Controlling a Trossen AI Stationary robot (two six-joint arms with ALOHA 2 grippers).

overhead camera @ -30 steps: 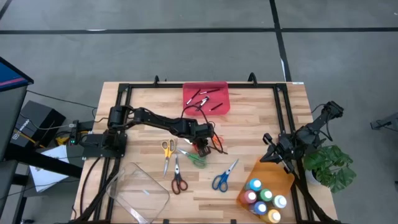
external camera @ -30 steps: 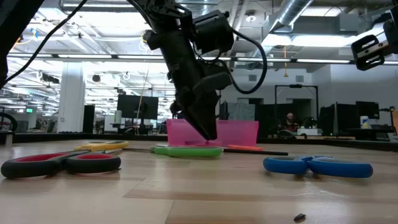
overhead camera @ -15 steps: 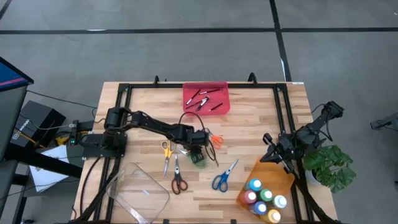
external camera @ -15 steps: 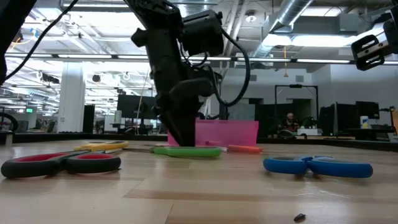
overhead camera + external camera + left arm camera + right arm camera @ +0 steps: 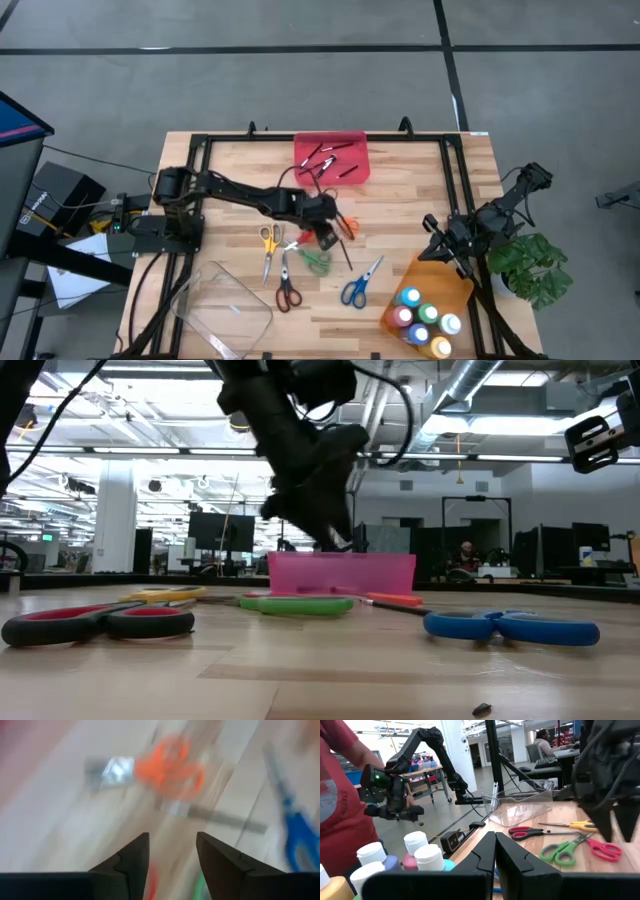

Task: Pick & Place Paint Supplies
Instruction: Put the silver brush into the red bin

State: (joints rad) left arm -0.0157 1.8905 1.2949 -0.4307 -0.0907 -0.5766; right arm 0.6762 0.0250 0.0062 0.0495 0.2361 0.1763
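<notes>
I take the red tray [image 5: 331,157] at the table's far edge as my marker. It holds several thin dark brushes [image 5: 327,158], but I cannot count them reliably.

The left gripper [image 5: 327,240] hangs just on the near side of that tray, lifted clear of the wood. Its fingers [image 5: 134,854] stand parted with nothing between them.

I count six scissors, all flat on the table nearer me than the red tray. The orange scissors [image 5: 347,225] lie closest to the tray, just beside the left gripper. The all-red scissors come next, then the green ones, a little nearer me. The yellow scissors [image 5: 268,240] are off to the tray's left. The dark-and-red scissors [image 5: 288,295] and the blue scissors [image 5: 355,290] are farthest from it.

I count six white-capped paint bottles [image 5: 425,322], packed together in an orange tray [image 5: 432,272]. That tray sits well away from the red one, at the near right corner.

The right gripper [image 5: 495,845] waits over that orange tray, fingers pressed together and holding nothing.
</notes>
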